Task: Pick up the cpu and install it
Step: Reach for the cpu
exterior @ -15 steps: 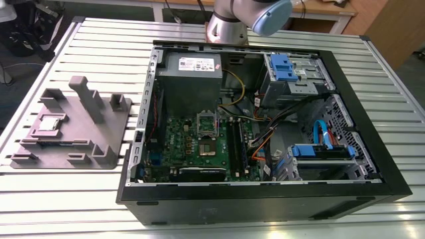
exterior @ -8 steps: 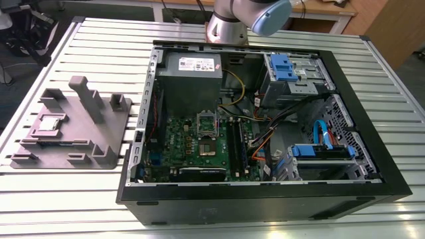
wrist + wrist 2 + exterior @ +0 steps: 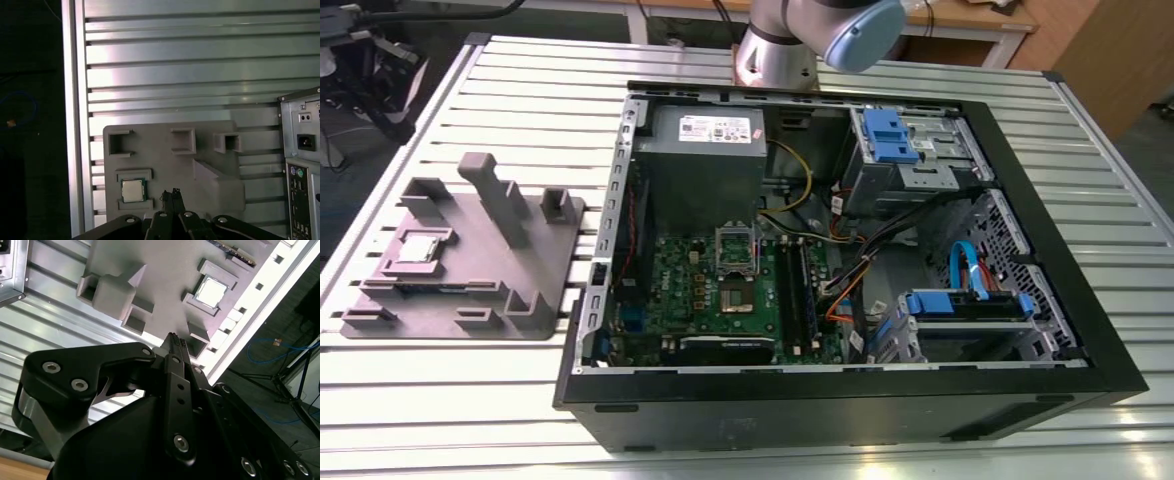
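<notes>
Exterior view, nine o'clock: grey holder (image 3: 467, 270) on slatted table (image 3: 494, 400). cpu (image 3: 424, 247) lies flat in framed pocket, likely so it stays square for pickup.

First wrist view: my gripper (image 3: 170, 194) hangs above holder, fingers pinched together, empty, near cpu but apart from it.

Exterior view, centre: open computer case (image 3: 854, 400), green motherboard (image 3: 687, 290), dark socket (image 3: 736, 298) bare. Socket frame (image 3: 736, 250) tipped up, I judge to receive cpu.

Twelve o'clock: arm (image 3: 814, 40).

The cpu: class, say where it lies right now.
The cpu lies in a recess of the grey holder tray on the exterior view's left, apart from the open computer case on the slatted table.
</notes>
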Robot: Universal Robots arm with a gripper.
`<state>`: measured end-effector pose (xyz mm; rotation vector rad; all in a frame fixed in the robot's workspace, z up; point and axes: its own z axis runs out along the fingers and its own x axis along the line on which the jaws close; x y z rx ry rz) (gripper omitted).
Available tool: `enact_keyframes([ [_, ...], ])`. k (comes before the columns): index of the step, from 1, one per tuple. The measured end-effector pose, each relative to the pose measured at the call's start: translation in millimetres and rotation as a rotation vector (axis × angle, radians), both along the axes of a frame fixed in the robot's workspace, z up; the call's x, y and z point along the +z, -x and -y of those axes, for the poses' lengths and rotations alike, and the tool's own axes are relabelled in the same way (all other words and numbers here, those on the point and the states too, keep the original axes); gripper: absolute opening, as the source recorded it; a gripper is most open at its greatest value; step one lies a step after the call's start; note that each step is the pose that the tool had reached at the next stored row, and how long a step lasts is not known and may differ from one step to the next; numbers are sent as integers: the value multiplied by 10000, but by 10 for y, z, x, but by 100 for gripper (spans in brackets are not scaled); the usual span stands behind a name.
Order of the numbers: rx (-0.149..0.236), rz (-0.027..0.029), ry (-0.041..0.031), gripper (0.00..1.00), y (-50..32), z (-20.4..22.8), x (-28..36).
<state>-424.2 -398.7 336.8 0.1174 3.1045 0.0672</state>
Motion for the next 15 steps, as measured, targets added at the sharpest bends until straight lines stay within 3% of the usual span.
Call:
enact_keyframes([
  [8,-1,0,16,11,76,0,-99],
  [15,-1,-1,17,11,77,0,-103],
])
